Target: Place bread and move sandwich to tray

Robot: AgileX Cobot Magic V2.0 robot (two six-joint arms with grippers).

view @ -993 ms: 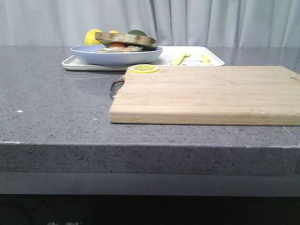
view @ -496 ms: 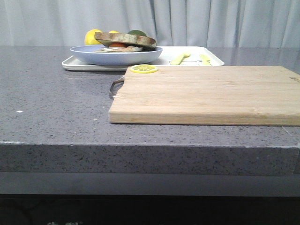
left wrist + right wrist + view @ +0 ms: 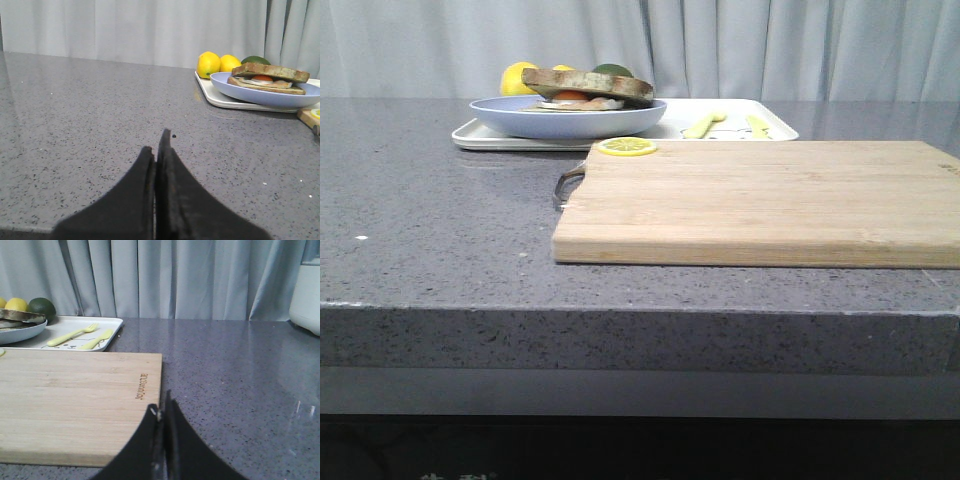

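1. Speckled grey stone worktop (image 3: 440, 230), glossy, squared front edge; pale pleated curtain (image 3: 740, 45) behind.
2. Sandwich (image 3: 582, 90): brown-crusted slices, white egg and orange yolk between, bread (image 3: 270, 72) lying on top. It sits in the round pale blue plate (image 3: 520, 118), on the white tray (image 3: 775, 128) at the worktop's far edge.
3. Light wooden cutting board (image 3: 770, 200), flat rectangle with metal handle, near the front edge; a lemon slice (image 3: 627, 147) rests at its far left corner.
4. Yellow fork (image 3: 72, 334) and knife (image 3: 97, 339) lie on the tray's right half; lemons (image 3: 209, 64) and a dark green fruit (image 3: 42, 308) behind the plate.
5. Left gripper (image 3: 159, 150): black fingers pressed together, empty, over bare stone. Right gripper (image 3: 163, 415): likewise closed, by the board's right edge.
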